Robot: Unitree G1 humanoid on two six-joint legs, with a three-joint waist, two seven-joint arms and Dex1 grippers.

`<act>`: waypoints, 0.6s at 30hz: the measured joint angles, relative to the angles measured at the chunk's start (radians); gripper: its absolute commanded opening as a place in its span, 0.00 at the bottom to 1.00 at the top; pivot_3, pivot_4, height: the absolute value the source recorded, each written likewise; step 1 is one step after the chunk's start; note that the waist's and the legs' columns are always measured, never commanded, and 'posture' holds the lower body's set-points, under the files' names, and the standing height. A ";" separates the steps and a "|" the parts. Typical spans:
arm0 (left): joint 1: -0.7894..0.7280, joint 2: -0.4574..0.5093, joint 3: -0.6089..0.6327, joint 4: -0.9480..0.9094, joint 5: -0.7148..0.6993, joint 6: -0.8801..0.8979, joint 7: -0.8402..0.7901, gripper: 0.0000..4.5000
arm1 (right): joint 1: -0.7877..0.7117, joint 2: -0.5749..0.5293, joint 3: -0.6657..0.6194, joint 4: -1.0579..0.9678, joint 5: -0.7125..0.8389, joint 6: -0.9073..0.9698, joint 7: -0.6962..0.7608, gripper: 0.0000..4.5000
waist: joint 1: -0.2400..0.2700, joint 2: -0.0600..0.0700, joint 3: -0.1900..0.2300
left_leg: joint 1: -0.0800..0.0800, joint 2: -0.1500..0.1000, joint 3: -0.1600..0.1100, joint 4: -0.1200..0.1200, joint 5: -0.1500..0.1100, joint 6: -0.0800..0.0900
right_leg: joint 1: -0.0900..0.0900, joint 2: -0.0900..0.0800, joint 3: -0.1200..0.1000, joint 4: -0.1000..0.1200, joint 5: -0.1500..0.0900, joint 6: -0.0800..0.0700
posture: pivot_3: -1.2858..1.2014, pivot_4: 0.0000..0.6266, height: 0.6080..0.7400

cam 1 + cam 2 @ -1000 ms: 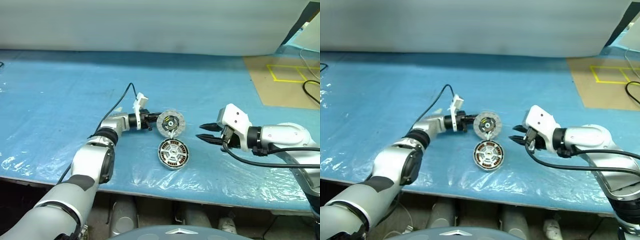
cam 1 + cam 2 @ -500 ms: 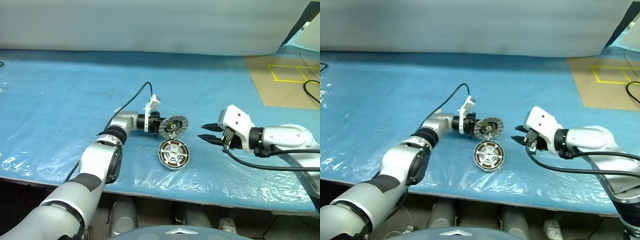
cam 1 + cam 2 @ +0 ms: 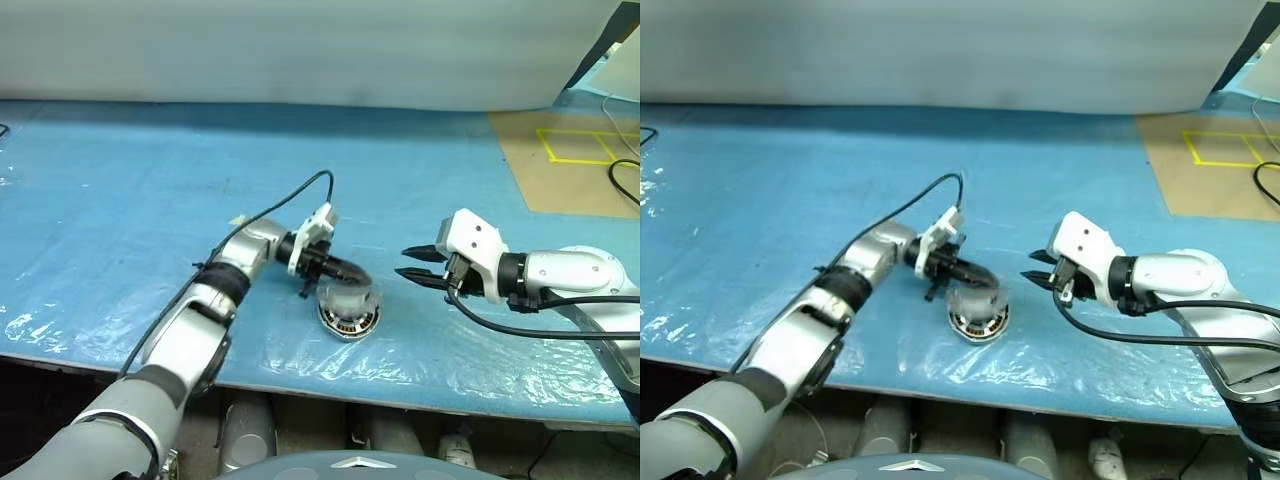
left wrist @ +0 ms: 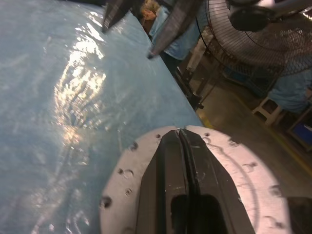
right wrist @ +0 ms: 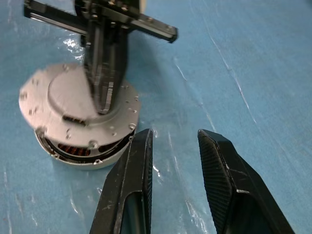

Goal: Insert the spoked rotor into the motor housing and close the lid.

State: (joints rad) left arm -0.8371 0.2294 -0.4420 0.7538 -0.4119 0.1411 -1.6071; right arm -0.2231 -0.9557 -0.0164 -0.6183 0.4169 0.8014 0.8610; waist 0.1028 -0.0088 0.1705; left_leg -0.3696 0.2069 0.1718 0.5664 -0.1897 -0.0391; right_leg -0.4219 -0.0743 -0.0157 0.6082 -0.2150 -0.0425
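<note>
Head views: the left end effector [image 3: 335,270], fingers together, presses the lid [image 3: 345,296] onto the motor housing [image 3: 348,320] on the blue desk [image 3: 120,200]. Right wrist view: the right end effector [image 5: 173,139] hovers nearby, fingers apart, empty. No legible writing.

I am working in what looks like a workshop or robot lab. The worktop [image 3: 120,190] is covered in blue plastic sheeting, with a brown patch at the far right marked in yellow tape [image 3: 575,148]. A big pedestal fan [image 4: 265,29], stools and cluttered concrete floor show past the worktop's edge. Motor parts [image 3: 977,305] lie on the sheeting.
</note>
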 measured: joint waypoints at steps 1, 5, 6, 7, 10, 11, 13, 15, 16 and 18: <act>0.017 0.032 -0.035 -0.045 -0.027 0.004 0.000 0.01 | -0.009 0.000 0.007 0.014 -0.006 -0.012 0.006 0.34 | 0.001 0.000 0.000 | 0.000 0.000 0.000 0.000 0.000 0.000 | 0.000 0.000 0.000 0.000 0.000 0.000 | 0.52 0.24 1.00; 0.059 0.145 -0.145 -0.147 -0.057 -0.054 -0.002 0.01 | -0.058 0.008 0.040 0.064 -0.030 -0.053 0.015 0.34 | -0.001 0.001 0.000 | 0.000 0.000 0.000 0.000 0.001 0.000 | 0.000 -0.001 0.000 0.000 0.000 0.000 | 0.52 0.24 1.00; 0.069 0.152 -0.151 -0.150 -0.060 -0.058 -0.002 0.01 | -0.068 0.012 0.049 0.073 -0.033 -0.059 0.017 0.34 | -0.001 0.001 0.000 | 0.000 0.000 0.001 0.000 0.001 0.000 | 0.000 -0.001 0.001 0.000 0.000 0.000 | 0.52 0.24 1.00; 0.077 0.151 -0.150 -0.151 -0.063 -0.058 -0.002 0.01 | -0.077 0.017 0.059 0.081 -0.036 -0.066 0.018 0.34 | 0.000 0.001 0.000 | -0.001 0.000 0.001 0.001 0.002 -0.001 | 0.000 -0.001 0.000 0.000 0.000 0.000 | 0.52 0.24 1.00; 0.080 0.101 -0.059 -0.150 -0.075 -0.040 0.018 0.01 | -0.106 0.046 0.088 0.103 -0.039 -0.075 0.025 0.34 | 0.002 0.001 0.000 | -0.002 -0.001 0.001 0.002 0.002 -0.001 | 0.000 -0.001 0.000 0.000 0.000 0.000 | 0.52 0.24 1.00; 0.074 0.084 -0.017 -0.155 -0.082 -0.028 0.038 0.01 | -0.121 0.058 0.099 0.108 -0.036 -0.076 0.031 0.34 | -0.001 0.001 0.000 | -0.002 -0.001 0.001 0.002 0.002 -0.001 | 0.000 -0.001 0.000 0.000 0.000 0.000 | 0.52 0.24 1.00; 0.075 0.072 0.062 -0.196 -0.110 0.007 0.090 0.01 | -0.147 0.080 0.104 0.114 -0.012 -0.069 0.043 0.34 | -0.006 0.001 0.000 | -0.001 -0.001 0.001 0.002 0.002 -0.001 | 0.000 0.000 0.000 0.001 0.000 0.000 | 0.52 0.24 1.00; 0.088 0.062 0.162 -0.298 -0.155 0.062 0.172 0.01 | -0.167 0.097 0.100 0.118 0.039 -0.048 0.073 0.34 | -0.009 0.001 0.000 | -0.001 -0.001 0.001 0.001 0.002 -0.001 | 0.000 0.001 0.000 0.001 0.000 0.000 | 0.52 0.24 1.00; 0.113 0.064 0.202 -0.371 -0.168 0.085 0.215 0.01 | -0.171 0.103 0.098 0.118 0.068 -0.034 0.088 0.34 | -0.011 0.001 0.000 | -0.001 -0.001 0.001 0.001 0.002 -0.001 | 0.000 0.001 -0.001 0.001 0.000 0.000 | 0.52 0.24 1.00; 0.190 0.079 0.241 -0.513 -0.183 0.123 0.285 0.01 | -0.173 0.103 0.102 0.122 0.097 -0.027 0.120 0.34 | -0.012 0.002 -0.001 | 0.000 0.000 0.001 -0.001 0.002 -0.001 | 0.000 0.001 0.000 0.000 0.000 0.000 | 0.52 0.24 1.00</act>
State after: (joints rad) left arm -0.6474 0.3088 -0.2013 0.2411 -0.5950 0.2643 -1.3225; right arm -0.3966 -0.8531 0.0857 -0.4966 0.5135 0.7748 0.9809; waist 0.0911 -0.0066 0.1696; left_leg -0.3697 0.2065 0.1726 0.5659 -0.1879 -0.0400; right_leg -0.4218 -0.0735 -0.0162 0.6083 -0.2150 -0.0428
